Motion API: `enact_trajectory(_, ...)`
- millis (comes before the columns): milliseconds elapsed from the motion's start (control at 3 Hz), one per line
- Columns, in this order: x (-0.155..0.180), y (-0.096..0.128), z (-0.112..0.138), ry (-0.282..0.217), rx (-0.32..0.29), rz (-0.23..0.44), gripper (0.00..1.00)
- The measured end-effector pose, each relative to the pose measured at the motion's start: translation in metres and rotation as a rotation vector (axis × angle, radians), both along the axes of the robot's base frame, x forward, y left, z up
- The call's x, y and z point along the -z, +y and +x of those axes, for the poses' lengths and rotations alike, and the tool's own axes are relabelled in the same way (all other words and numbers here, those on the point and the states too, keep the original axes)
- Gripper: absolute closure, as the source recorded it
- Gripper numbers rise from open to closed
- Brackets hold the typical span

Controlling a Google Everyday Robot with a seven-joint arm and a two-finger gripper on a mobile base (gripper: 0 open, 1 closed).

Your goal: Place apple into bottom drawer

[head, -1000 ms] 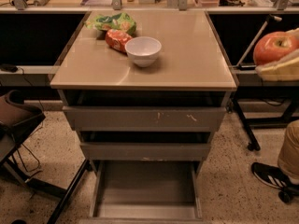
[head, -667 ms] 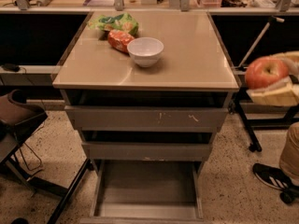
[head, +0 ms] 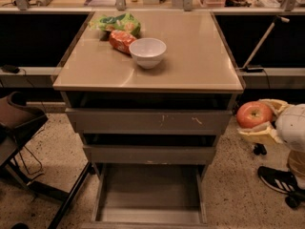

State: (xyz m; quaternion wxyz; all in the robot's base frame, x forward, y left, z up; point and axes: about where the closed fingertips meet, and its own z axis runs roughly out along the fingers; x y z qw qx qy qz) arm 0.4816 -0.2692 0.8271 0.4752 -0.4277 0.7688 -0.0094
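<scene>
Camera view: the only view I am working from.
Hand: I am holding my hand (head: pixel 261 123) out to the right of the bench (head: pixel 190 56), about level with the upper drawers (head: pixel 147 120), and its pale fingers are clamped on the apple from above and below.
Apple: the apple (head: pixel 254 114) is sitting in that grip, well apart from its goal, higher up and off to the right.
Bottom drawer: the bottom drawer (head: pixel 150 190) is standing pulled out at floor level, with its flat grey floor showing.
Bench top: a white bowl (head: pixel 147 52) and a snack bag (head: pixel 121 40) are lying far from my path.
Step in hand: I am judging this as the carry toward the drawer, with the release not yet due.
Doing it well: I am planning to swing left and sink low in front of the upper drawer fronts, loosening only once the apple is nearly touching the floor.
Risk: a round apple is likely to roll if I drop it from any height.
</scene>
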Motion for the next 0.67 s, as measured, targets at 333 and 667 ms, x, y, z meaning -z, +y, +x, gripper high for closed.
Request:
enact_trajectory(333, -0.005, -0.001, 0.002, 0.007, 0.012, 0.002, 1.0)
enact_trajectory(667, 0.042, 0.031, 0.006, 0.033, -0.009, 0.092, 1.0)
